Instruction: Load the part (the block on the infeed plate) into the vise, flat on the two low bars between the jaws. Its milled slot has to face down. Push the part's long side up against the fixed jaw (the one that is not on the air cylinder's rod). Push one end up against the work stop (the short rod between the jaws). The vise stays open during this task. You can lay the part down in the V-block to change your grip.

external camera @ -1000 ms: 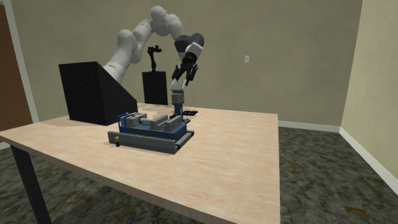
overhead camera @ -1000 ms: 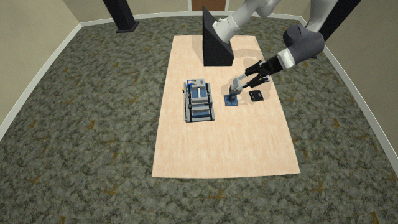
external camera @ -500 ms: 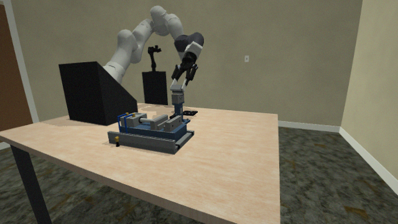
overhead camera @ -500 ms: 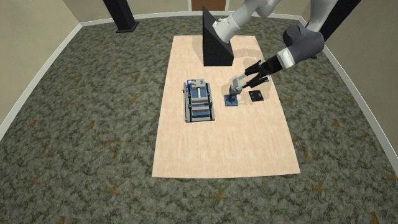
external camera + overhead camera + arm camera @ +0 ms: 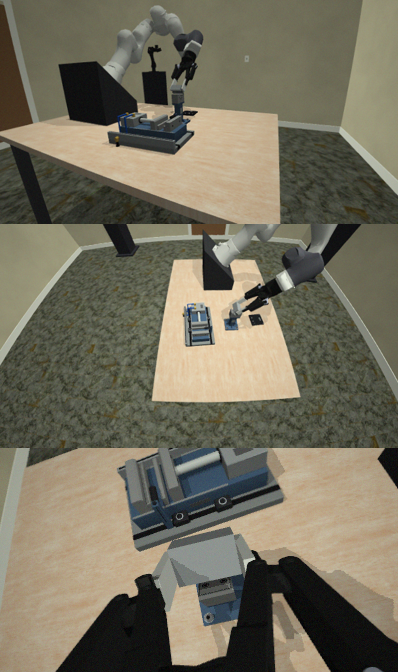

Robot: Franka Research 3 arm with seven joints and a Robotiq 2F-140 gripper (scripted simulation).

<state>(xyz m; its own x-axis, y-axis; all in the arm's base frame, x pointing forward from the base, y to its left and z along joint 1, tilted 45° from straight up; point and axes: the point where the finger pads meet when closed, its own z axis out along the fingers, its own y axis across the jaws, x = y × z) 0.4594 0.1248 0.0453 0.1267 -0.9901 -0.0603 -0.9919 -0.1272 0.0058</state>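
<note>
The part is a grey block. My gripper is shut on it and holds it tilted right over the V-block. In the wrist view the part sits between my two black fingers, with the V-block just beneath it. I cannot tell whether the part touches the V-block. In the exterior view the part hangs above the V-block. The vise stands open to the left, also shown in the wrist view. The part's slot is not visible.
The black infeed plate lies bare to the right of the V-block. A tall black wedge-shaped box stands at the back of the table. A small yellow-topped post stands by the vise's near corner.
</note>
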